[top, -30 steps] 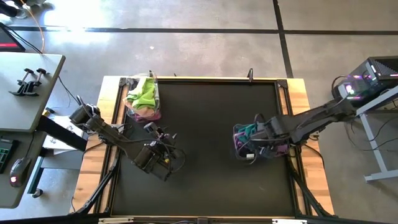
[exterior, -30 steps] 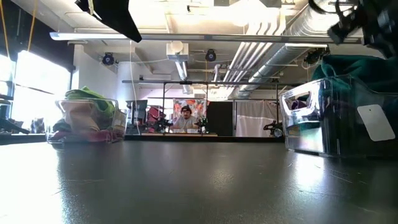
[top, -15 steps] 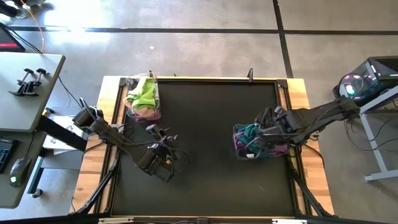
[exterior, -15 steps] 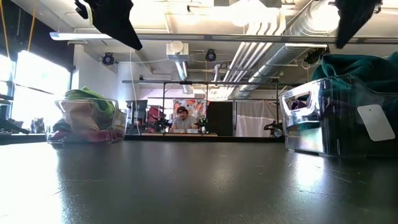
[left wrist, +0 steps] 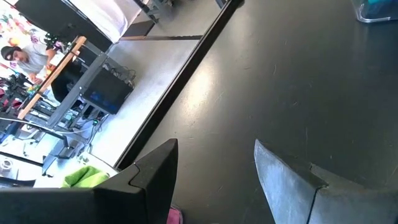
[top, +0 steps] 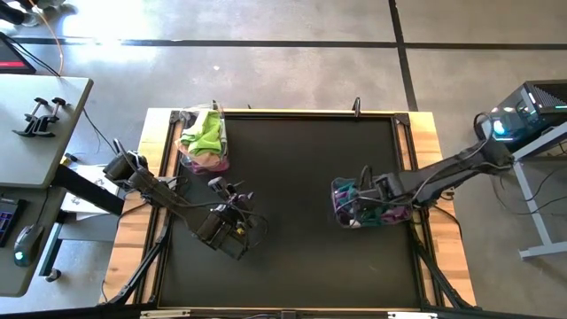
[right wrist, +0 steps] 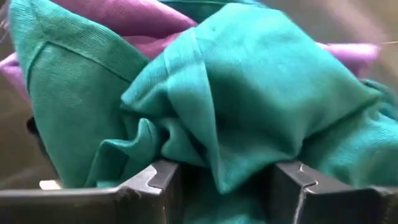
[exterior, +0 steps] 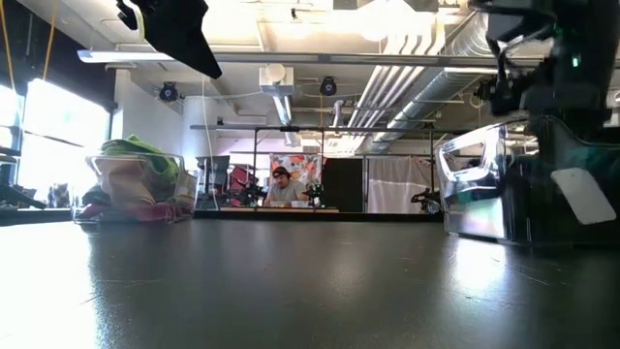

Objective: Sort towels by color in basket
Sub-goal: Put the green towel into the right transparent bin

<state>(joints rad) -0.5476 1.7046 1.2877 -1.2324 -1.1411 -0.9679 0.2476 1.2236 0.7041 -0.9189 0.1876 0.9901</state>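
A clear basket [top: 340, 193] at the mat's right holds a teal towel [right wrist: 249, 81] on top of purple cloth [right wrist: 155, 18]. My right gripper [top: 356, 206] is down in this basket, open, with a fold of the teal towel between its fingers [right wrist: 155, 180]. A second clear basket [top: 183, 120] at the far left holds lime [top: 205, 133], peach [exterior: 126, 179] and magenta [top: 211, 164] towels. My left gripper [top: 235, 226] hangs open [left wrist: 214, 177] above the bare mat, near the left edge. My right gripper comes down from above into the teal towel's top, and a raised fold [right wrist: 217, 168] stands between its open fingers. Cloth lies against both fingers. The towel rests on the pile in the basket, slack.
Dark mat [top: 292, 177] lies open between the two baskets. A white tag [exterior: 581, 192] hangs on the right basket's wall. Wooden table edges frame the mat. A person [exterior: 284, 186] sits far off in the room beyond.
My right gripper rose out of the right basket and drew back toward the table's right edge, then came down again into the basket onto the teal towel. The teal mound that stood above the basket's rim no longer shows there.
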